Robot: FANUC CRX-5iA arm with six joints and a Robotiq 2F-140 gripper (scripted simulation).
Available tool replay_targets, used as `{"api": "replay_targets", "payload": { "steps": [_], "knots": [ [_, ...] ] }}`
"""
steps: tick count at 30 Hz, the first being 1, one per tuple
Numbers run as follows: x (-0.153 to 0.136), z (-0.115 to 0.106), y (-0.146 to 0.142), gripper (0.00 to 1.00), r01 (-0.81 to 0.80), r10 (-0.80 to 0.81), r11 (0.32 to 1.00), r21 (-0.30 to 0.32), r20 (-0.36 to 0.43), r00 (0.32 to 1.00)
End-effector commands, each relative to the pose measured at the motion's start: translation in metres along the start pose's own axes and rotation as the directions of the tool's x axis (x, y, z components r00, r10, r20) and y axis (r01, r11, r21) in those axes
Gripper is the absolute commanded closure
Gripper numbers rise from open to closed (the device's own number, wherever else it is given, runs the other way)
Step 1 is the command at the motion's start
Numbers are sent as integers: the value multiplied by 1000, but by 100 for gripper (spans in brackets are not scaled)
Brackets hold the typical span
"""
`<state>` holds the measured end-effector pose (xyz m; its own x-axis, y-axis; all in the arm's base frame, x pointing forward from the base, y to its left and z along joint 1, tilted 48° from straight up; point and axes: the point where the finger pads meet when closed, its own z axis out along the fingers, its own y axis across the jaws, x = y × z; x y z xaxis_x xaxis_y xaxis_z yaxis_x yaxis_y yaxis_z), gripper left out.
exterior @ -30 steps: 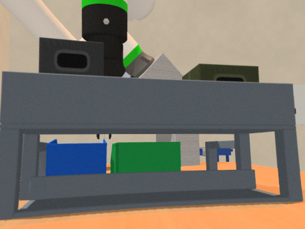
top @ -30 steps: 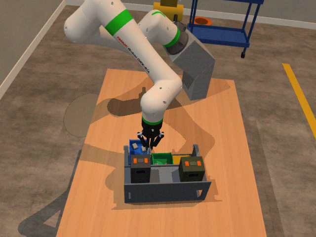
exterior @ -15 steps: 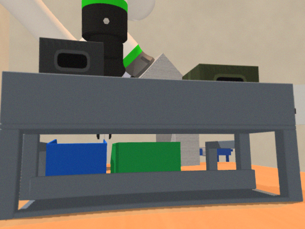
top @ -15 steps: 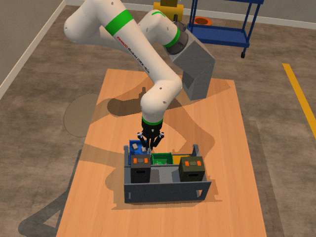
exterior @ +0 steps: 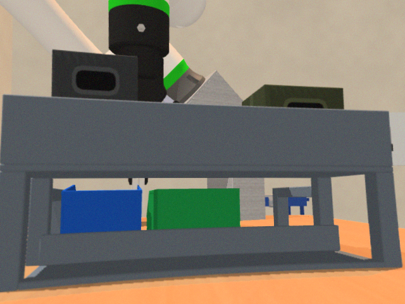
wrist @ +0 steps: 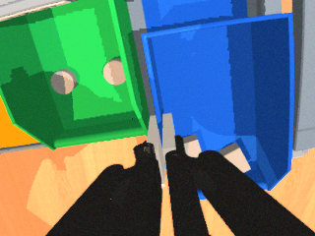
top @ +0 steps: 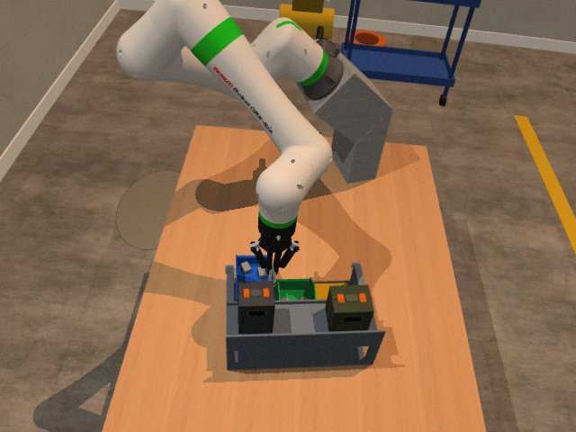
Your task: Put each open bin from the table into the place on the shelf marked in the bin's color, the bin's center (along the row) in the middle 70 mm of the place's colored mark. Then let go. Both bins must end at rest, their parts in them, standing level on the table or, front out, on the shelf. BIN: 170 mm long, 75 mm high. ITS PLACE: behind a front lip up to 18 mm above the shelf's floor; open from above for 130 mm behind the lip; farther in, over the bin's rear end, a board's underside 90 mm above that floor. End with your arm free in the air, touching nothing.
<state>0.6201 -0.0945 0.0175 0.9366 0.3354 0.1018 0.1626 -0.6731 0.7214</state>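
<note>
Blue, smooth, thin-walled bin (top: 240, 277) (exterior: 101, 211) (wrist: 207, 79) apparently has its side wall clamped in the pincer (top: 273, 271) (exterior: 138, 182) (wrist: 162, 129).
</note>
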Motion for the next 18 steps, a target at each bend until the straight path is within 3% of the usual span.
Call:
{"api": "replay_targets", "payload": {
  "steps": [1, 18],
  "knots": [
    [0, 0, 0, 100, 0, 0, 1000, 0, 0, 1000],
    [4, 0, 0, 100, 0, 0, 1000, 0, -3, 1000]
  ]
}}
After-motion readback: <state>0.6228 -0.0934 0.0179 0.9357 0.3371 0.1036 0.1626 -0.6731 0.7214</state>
